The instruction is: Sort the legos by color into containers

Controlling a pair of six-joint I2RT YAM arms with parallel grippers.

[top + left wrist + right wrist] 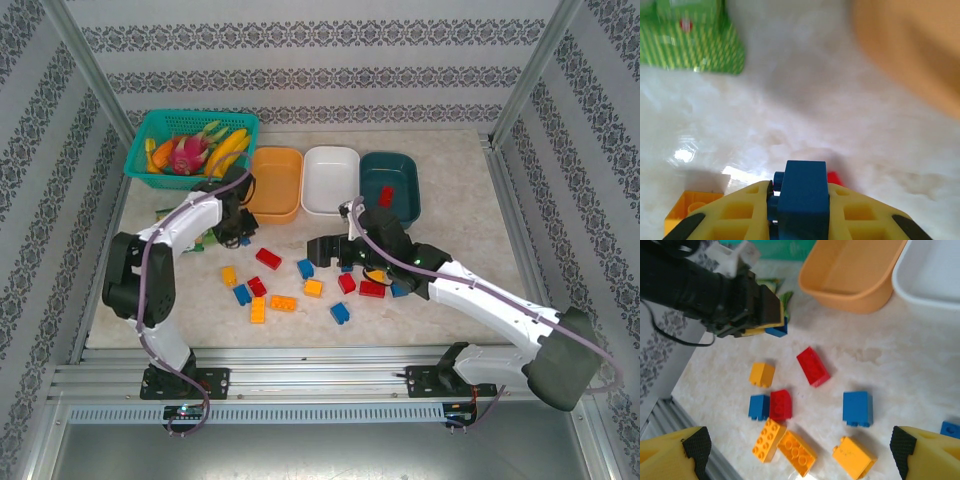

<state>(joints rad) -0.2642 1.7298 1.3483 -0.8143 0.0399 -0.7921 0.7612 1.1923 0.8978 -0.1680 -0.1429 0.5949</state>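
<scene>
Now: loose legos (283, 303) scattered mid-counter (455, 225). Right fingers (696, 445) spread wide above pile. Left fingers (740, 215) clamped on blue brick (802, 195), 10 o'clock of pile. Farther, 12 o'clock: orange tray (275, 183), white tray (330, 180), teal tray (405, 178) holding one red brick (386, 195).

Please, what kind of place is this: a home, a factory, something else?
Probably a robot test cell, not a home: aluminium frame posts hold wallpapered panels around a table, and the left arm and right arm are bolted to a rail.
</scene>
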